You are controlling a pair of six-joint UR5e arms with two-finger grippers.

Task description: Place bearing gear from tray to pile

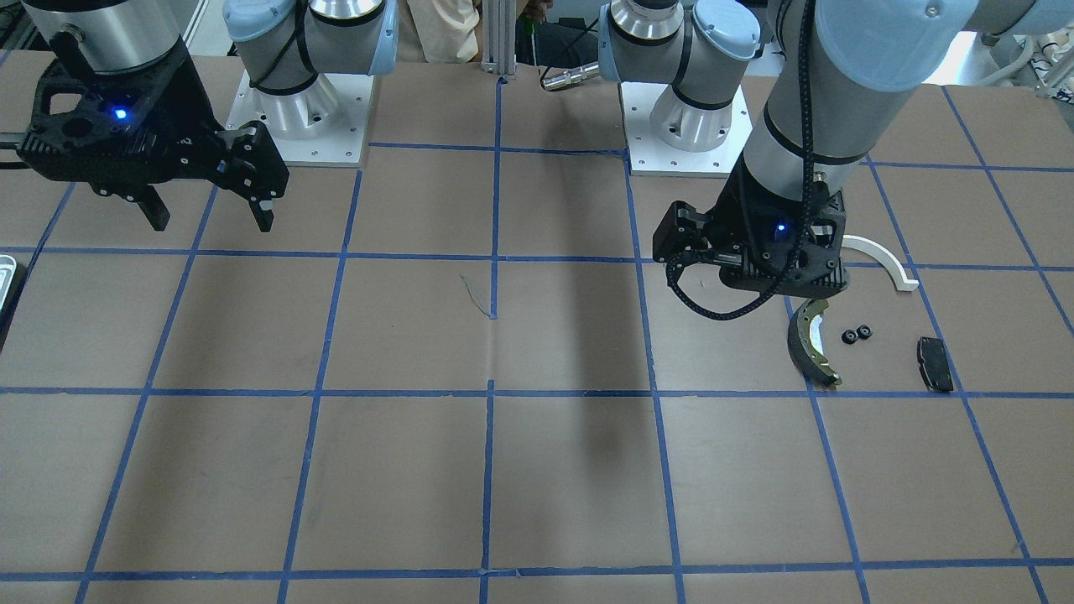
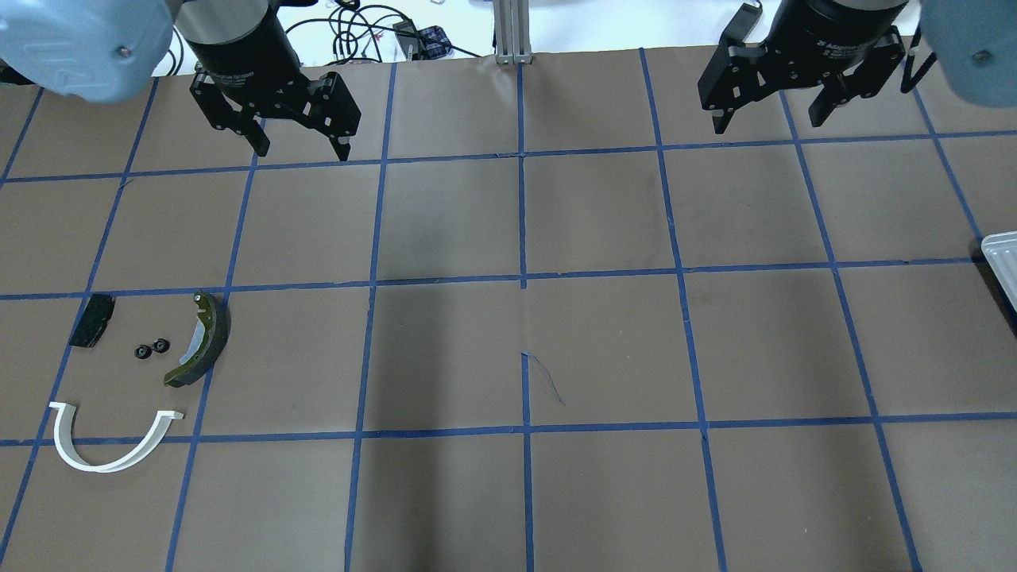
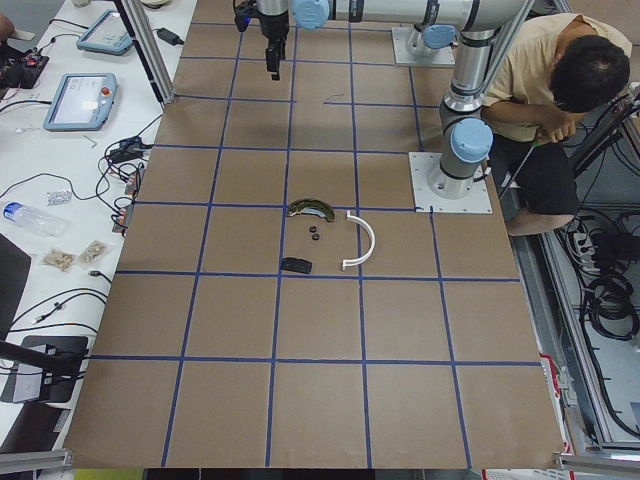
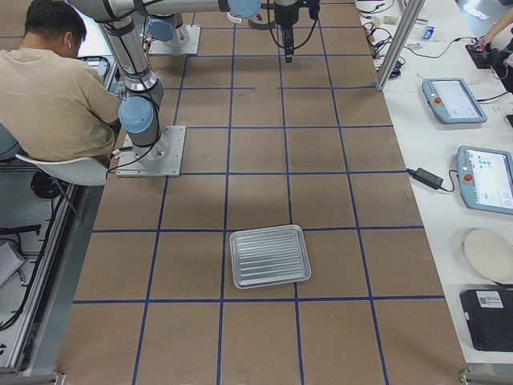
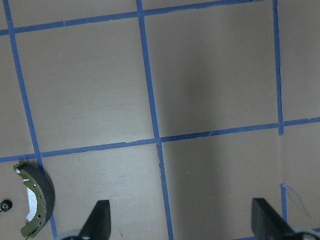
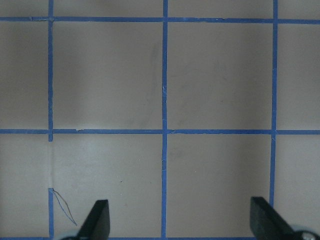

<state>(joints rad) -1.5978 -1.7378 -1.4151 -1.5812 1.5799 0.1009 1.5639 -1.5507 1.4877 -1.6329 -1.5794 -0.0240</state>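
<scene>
Two small black bearing gears (image 2: 151, 348) lie side by side on the brown table, inside the pile between the flat black brake pad (image 2: 91, 320) and the olive-and-black brake shoe (image 2: 203, 342). The white half-ring (image 2: 111, 461) lies just nearer the robot. The silvery tray (image 4: 270, 256) holds nothing; only its corner (image 2: 1003, 254) shows at the overhead view's right edge. My left gripper (image 2: 302, 147) hangs open above the table, beyond the pile, with nothing in it. My right gripper (image 2: 767, 125) is open too, high at the far right.
A seated person (image 4: 56, 88) is bent over beside the robot bases (image 1: 302, 126). An aluminium post (image 2: 512, 32) stands at the table's far edge. Benches with tablets (image 4: 453, 100) and cables run beyond that edge.
</scene>
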